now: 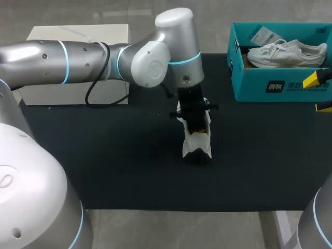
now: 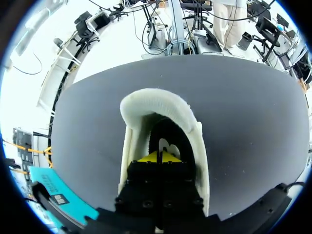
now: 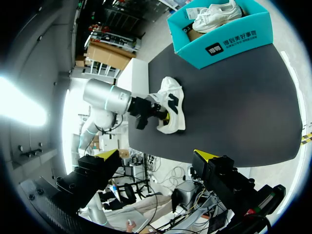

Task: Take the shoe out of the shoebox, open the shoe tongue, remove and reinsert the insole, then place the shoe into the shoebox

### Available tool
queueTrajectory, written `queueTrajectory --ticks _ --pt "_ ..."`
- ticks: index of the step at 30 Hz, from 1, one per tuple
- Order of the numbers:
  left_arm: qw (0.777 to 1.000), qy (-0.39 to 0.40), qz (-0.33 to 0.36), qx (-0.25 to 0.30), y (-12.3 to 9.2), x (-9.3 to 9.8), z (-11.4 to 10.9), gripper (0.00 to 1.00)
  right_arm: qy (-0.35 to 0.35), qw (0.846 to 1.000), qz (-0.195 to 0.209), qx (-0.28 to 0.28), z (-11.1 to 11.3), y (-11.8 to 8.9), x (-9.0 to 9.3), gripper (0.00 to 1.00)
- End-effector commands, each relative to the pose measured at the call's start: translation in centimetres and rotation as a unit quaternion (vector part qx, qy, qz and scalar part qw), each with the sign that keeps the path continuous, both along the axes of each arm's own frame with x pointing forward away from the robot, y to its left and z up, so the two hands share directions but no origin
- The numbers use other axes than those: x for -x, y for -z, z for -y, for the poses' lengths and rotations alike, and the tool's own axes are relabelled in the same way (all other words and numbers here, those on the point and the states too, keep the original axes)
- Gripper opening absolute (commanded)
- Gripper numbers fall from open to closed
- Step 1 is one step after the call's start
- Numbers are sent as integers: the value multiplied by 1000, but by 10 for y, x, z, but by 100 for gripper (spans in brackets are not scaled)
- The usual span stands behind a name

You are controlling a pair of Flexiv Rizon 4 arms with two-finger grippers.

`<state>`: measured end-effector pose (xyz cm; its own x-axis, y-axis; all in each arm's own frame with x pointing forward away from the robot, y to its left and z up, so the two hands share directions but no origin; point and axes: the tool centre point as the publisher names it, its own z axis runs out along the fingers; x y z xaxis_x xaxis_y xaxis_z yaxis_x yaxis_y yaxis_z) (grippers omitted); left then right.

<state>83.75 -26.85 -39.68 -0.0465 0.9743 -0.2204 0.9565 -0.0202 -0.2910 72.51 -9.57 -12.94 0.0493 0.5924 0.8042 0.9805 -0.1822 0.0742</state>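
Observation:
On the black mat [image 1: 119, 155] a white shoe [image 1: 197, 140] stands at the middle, its opening turned up. My left gripper [image 1: 194, 123] comes down from above into that opening. In the left wrist view its yellow tips [image 2: 158, 157] are pressed together inside the dark interior of the shoe [image 2: 161, 109]; nothing shows between them. The teal shoebox [image 1: 259, 85] stands at the back right with a second white shoe [image 1: 288, 53] lying in it. My right gripper [image 1: 319, 93] hangs wide open at the right edge, in front of the box and apart from everything. From the right wrist, the right gripper [image 3: 156, 155] is empty, far from the shoe [image 3: 173, 105] and shoebox [image 3: 229, 41].
A white block [image 1: 78, 33] sits at the back left beyond the mat. A black cable [image 1: 98, 93] loops down from my left arm over the mat's back edge. A paper tag [image 1: 264, 36] lies in the shoebox beside the second shoe.

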Motion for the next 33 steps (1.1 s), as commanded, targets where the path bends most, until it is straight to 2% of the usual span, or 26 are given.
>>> queueTrajectory --ticks 1,10,15,20,33 --pt "1000 3 -23 -4 17 -7 9 0 1 1000 0 1 0 0 1 100" --pt "1000 8 -13 -28 36 -1 3 0 1 1000 0 1 0 0 1 100" --pt "999 16 3 -31 10 -5 -2 0 1 1000 0 1 0 0 1 100" --pt "997 54 -24 -42 -7 0 -7 0 1 1000 0 1 0 0 1 100" --pt "994 85 -47 -56 31 26 1 0 1 1000 0 1 0 0 1 100"
